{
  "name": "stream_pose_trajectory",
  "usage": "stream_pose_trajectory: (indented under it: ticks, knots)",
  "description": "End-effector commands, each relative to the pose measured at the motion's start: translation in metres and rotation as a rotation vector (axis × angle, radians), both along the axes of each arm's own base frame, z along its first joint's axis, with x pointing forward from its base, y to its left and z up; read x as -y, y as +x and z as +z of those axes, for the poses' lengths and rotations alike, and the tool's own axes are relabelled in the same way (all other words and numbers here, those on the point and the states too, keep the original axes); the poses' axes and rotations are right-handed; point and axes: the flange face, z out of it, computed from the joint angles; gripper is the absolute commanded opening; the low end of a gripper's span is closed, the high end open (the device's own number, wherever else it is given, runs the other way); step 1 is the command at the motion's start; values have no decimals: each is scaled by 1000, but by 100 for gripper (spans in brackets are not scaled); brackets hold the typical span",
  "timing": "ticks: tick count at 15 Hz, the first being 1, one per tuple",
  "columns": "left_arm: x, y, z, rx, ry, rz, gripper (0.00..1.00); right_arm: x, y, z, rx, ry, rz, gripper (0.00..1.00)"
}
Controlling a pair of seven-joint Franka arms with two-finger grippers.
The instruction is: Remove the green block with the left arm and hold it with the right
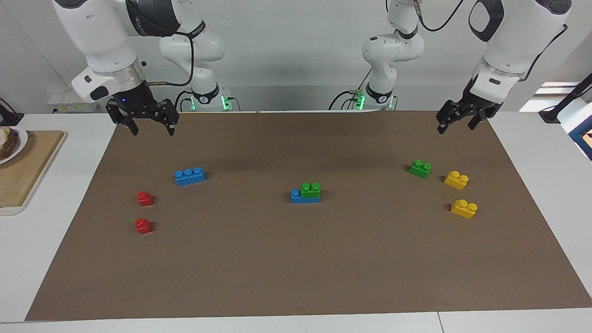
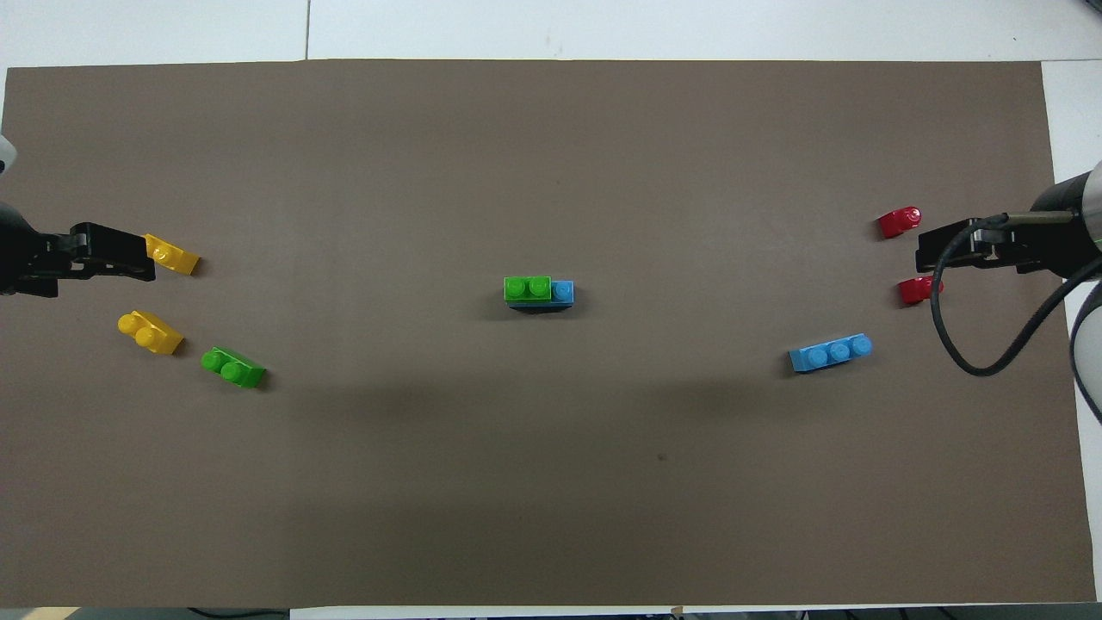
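A green block (image 1: pixel 310 188) (image 2: pixel 527 287) sits stacked on a blue brick (image 1: pixel 296 196) (image 2: pixel 562 292) at the middle of the brown mat (image 1: pixel 296 268). A second green block (image 1: pixel 420 168) (image 2: pixel 233 367) lies loose toward the left arm's end. My left gripper (image 1: pixel 456 127) (image 2: pixel 138 257) hangs open and empty above the mat's edge at that end. Seen from overhead, it partly covers a yellow brick. My right gripper (image 1: pixel 151 130) (image 2: pixel 930 257) hangs open and empty above the mat's edge at the right arm's end. Both are well apart from the stack.
Two yellow bricks (image 1: pixel 456 180) (image 1: pixel 464 208) lie beside the loose green block. A longer blue brick (image 1: pixel 190 175) and two small red bricks (image 1: pixel 144 198) (image 1: pixel 143 226) lie toward the right arm's end. A wooden board (image 1: pixel 23 171) with a plate lies off the mat there.
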Motion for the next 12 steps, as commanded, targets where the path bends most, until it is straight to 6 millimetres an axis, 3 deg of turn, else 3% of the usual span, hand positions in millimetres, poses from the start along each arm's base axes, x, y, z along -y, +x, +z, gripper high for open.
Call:
stream_pose_trajectory:
  ticks: [1, 9, 12]
  knots:
    - [1, -5, 7, 4, -8, 7, 100, 2, 0, -1, -5, -19, 22, 100]
    - [2, -5, 7, 6, -8, 6, 100, 3, -1, 5, 16, -4, 29, 100]
    - [2, -5, 6, 3, -8, 6, 100, 2, 5, -4, 69, 2, -46, 100]
